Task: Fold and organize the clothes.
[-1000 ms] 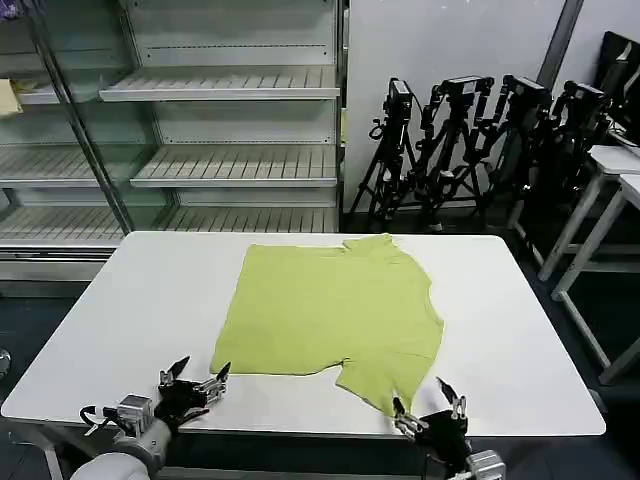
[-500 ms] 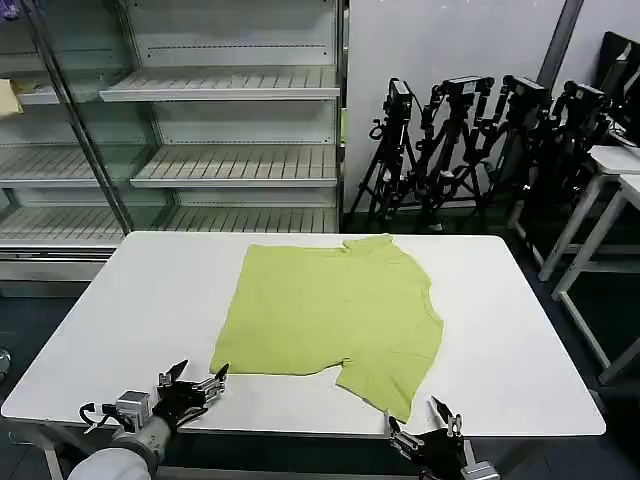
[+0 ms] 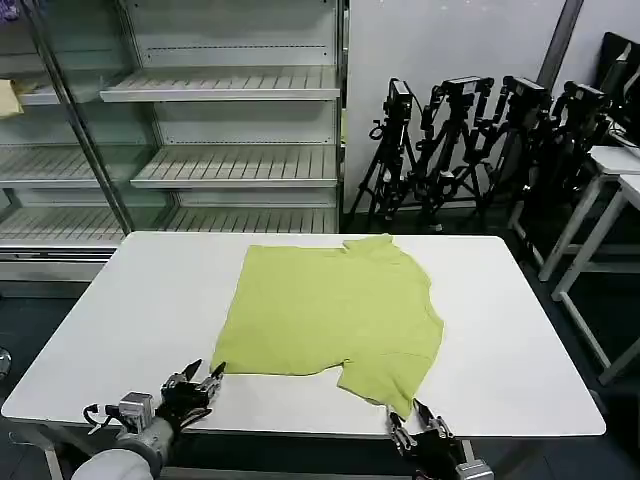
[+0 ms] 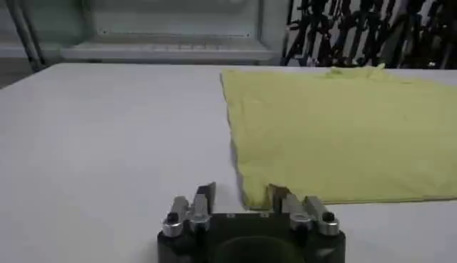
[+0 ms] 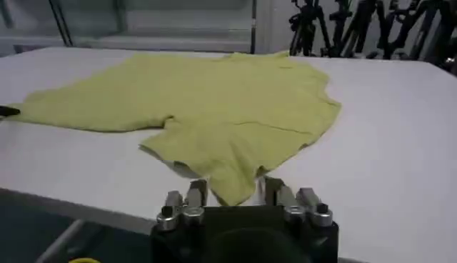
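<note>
Both pincers open at T-shirt edge — left pincer, right pincer

Lime T-shirt flat on table, apparently unfolded

Left gripper, jaws spread, has edged right toward the near left corner of the lime T-shirt. Right gripper, also spread, has dropped nearer the table's front edge, apparently just below the near sleeve.

Even bright indoor light, soft shadows, no glare.
</note>
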